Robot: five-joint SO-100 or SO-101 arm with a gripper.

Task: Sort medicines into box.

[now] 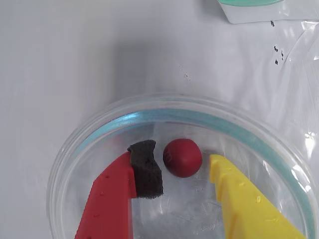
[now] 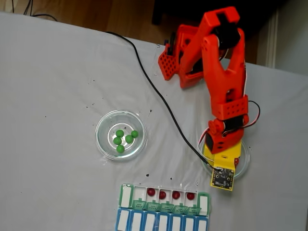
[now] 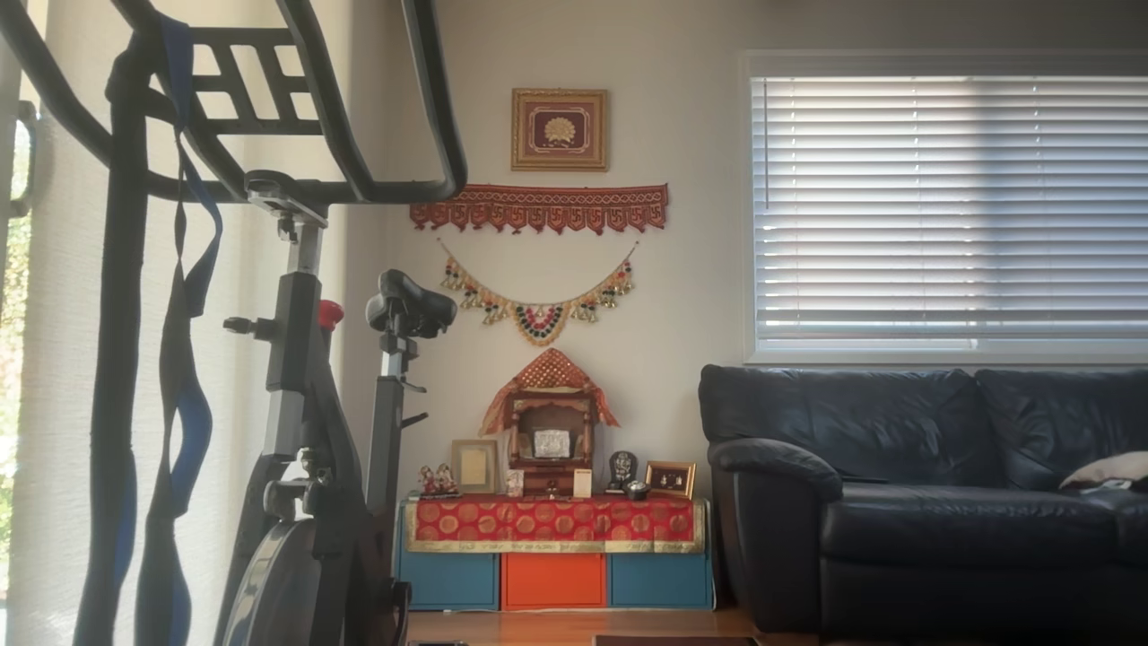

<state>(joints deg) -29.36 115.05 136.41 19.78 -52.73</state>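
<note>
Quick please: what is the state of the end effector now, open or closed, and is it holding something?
End effector: open, holding nothing; its fingers sit either side of the red ball inside the glass dish.

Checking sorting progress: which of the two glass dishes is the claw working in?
The dish on the right in the fixed view, under the arm. The open claw straddles one red ball there; the other dish holds five green balls.

A white table [image 2: 57,72] carries two round glass dishes: one [image 2: 102,140] near the middle, the other [image 2: 244,161] towards the right edge. A black cable [image 2: 144,72] runs across the table from its far edge. In the other view a black sofa [image 3: 924,484] stands under a window with blinds [image 3: 942,206], and an exercise bike [image 3: 314,404] is at the left.
</note>
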